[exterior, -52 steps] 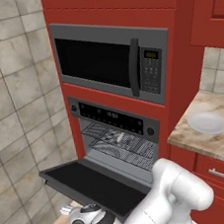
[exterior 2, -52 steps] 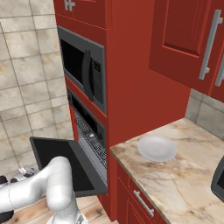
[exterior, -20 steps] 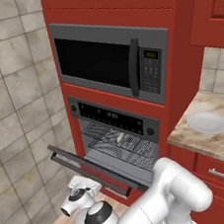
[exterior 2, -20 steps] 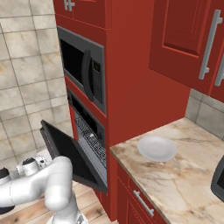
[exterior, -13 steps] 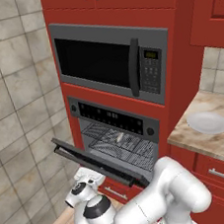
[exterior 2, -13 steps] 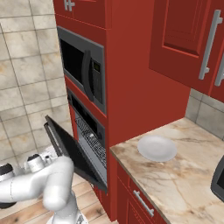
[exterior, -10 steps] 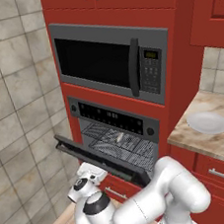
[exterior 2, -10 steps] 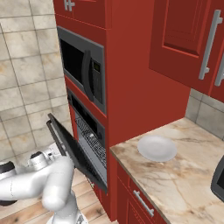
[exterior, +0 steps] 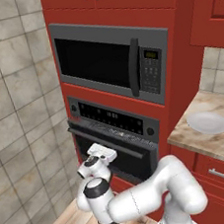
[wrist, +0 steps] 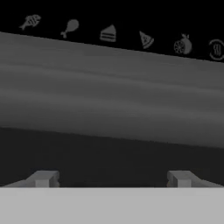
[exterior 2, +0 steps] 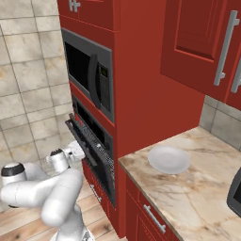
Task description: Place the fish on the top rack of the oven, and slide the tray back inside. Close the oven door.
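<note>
End effector: the end effector (exterior: 102, 151) was spread wide with nothing between its fingers; in the hand view the two fingertips (wrist: 43, 178) stood far apart at the bottom edge.
End effector position: it was up against the outer face of the oven door (exterior: 114, 156), just under the bar handle (exterior: 105, 141); whether it touched the panel could not be told.
Hand view: the grey bar of the handle ran across the frame right in front of the fingers, and a row of small food icons on the black control strip (wrist: 109, 33) showed above it.
Oven door: it stood nearly upright and almost shut, leaning out only a little at its top edge; the right base view showed it (exterior 2: 89, 150) a narrow gap off the oven front.
Oven: the oven (exterior: 116, 133) sat in the red surround below the microwave (exterior: 110, 62).
Fish and top rack: both still showed through the gap above the door, the fish lying on the rack.
Change: a second earlier the door hung about half open with the rack visible inside; the door had since swung up, and the hand had risen with it.
Surface: a round white plate (exterior: 207, 122) lay on the marble surface (exterior 2: 197, 188), well apart to the right.
</note>
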Robot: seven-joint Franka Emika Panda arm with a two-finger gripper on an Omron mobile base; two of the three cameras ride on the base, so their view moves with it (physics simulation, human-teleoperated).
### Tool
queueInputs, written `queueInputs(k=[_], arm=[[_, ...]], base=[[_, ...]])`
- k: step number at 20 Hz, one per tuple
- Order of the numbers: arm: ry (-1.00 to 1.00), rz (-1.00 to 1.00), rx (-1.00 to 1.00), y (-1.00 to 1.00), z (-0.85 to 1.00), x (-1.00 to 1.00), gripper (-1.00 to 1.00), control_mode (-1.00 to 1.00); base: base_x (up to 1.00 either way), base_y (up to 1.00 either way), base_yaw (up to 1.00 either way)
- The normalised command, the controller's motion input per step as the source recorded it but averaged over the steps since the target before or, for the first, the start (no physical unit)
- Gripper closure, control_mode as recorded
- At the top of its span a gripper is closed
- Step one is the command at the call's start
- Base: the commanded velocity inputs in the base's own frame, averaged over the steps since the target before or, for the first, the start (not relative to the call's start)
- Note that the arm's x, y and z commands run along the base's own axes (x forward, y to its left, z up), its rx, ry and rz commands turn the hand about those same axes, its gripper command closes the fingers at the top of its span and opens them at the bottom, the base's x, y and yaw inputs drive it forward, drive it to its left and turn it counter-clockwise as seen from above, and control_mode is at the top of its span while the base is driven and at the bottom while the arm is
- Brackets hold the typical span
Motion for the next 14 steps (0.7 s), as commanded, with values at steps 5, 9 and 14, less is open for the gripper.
queueInputs(k=[5,9,14], arm=[[-0.30,-0.10,0.01,-1.00,-0.46,1.00,-1.00,-1.00],[-0.22,-0.12,0.06,-1.00,-0.75,1.00,-1.00,-1.00],[-0.04,-0.18,0.13,-1.00,-0.84,0.72,-1.00,-1.00]], base=[[0.00,0.00,0.00],[0.00,0.00,0.00],[0.00,0.00,0.00]])
